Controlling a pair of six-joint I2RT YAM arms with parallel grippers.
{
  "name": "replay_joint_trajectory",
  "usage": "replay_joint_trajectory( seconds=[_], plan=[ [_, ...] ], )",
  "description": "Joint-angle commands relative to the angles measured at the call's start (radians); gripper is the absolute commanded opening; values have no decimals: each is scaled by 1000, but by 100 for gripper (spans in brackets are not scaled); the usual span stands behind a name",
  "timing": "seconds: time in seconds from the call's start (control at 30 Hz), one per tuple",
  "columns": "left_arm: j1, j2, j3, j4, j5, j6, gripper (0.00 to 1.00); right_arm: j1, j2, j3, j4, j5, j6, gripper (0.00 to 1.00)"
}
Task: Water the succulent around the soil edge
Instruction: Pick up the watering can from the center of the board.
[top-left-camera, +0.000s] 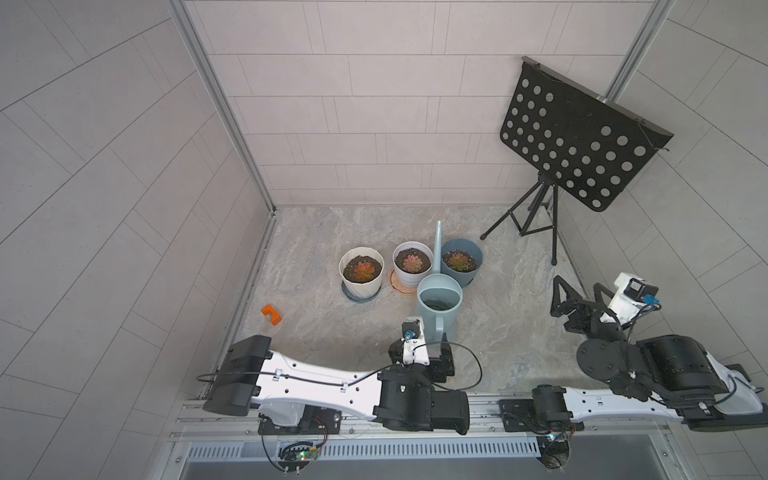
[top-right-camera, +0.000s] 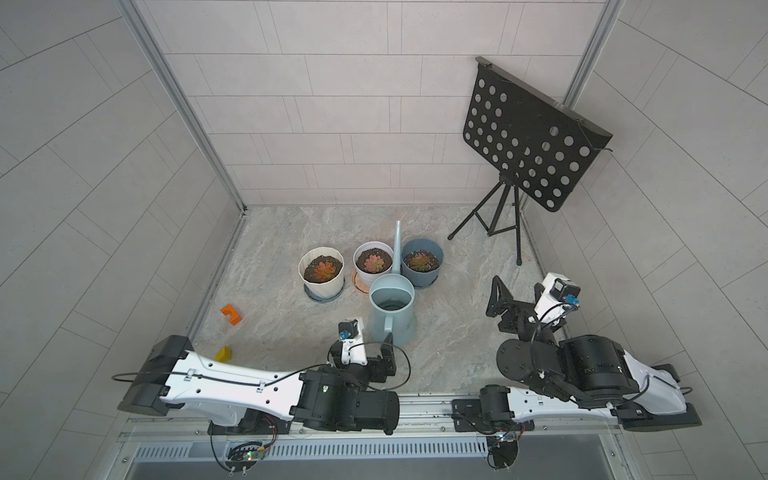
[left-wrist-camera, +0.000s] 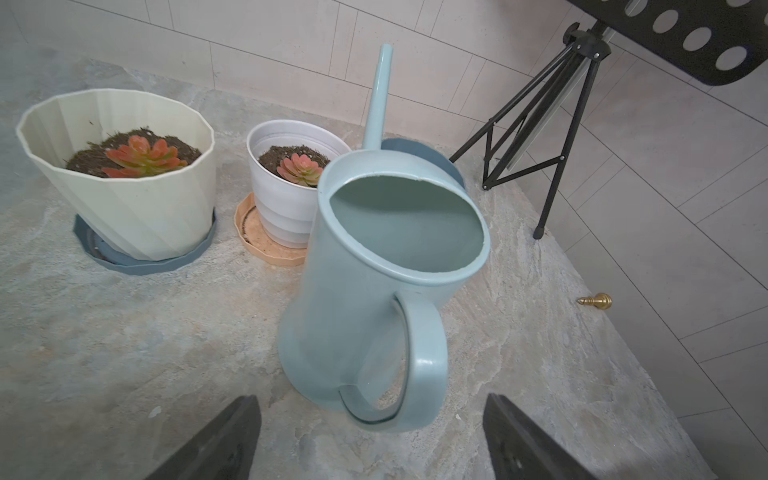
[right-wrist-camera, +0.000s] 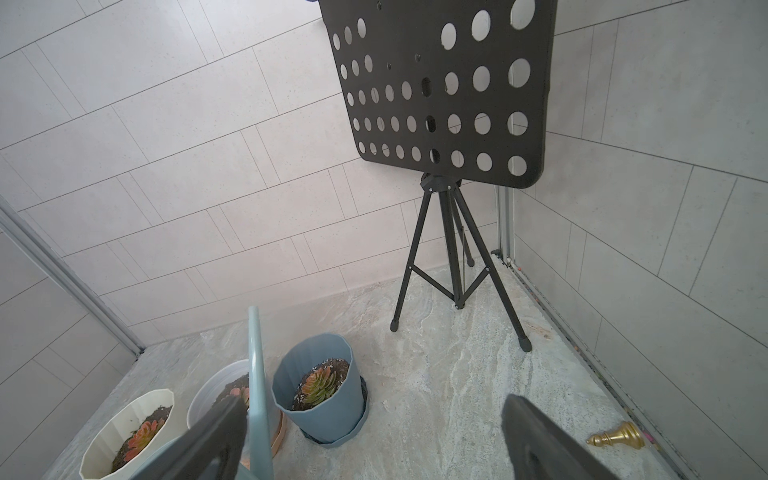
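Plainly, the left jaws were spread wide and empty, with the handle of the watering can just ahead of them, not yet enclosed. A grasp would best be made by advancing until the handle sat deep between them, then closing squarely, since water appeared to lie inside. Beyond the can, succulents were set in a cream pot, a white pot and a blue pot; the spout rose between the latter two and might snag a rim. The right jaws were released, a music stand far ahead.

Pale blue watering can, cream pot, orange block.
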Motion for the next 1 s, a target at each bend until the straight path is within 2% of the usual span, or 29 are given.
replay_joint_trajectory(
  seconds=[0.0,0.17,0.53,0.9,0.97],
  plan=[
    [26,42,2,126,62,107,91,-7,-12,20,-9,27,-26,100],
    [63,102,26,161,104,159,91,-12,-16,20,-9,27,-28,100],
    [113,155,78,124,39,259,88,-13,-16,21,2,33,-41,100],
    [135,175,75,152,47,302,69,-15,-9,14,29,30,-59,100],
    [173,174,73,156,46,308,64,-14,-9,13,32,30,-61,100]
  ],
)
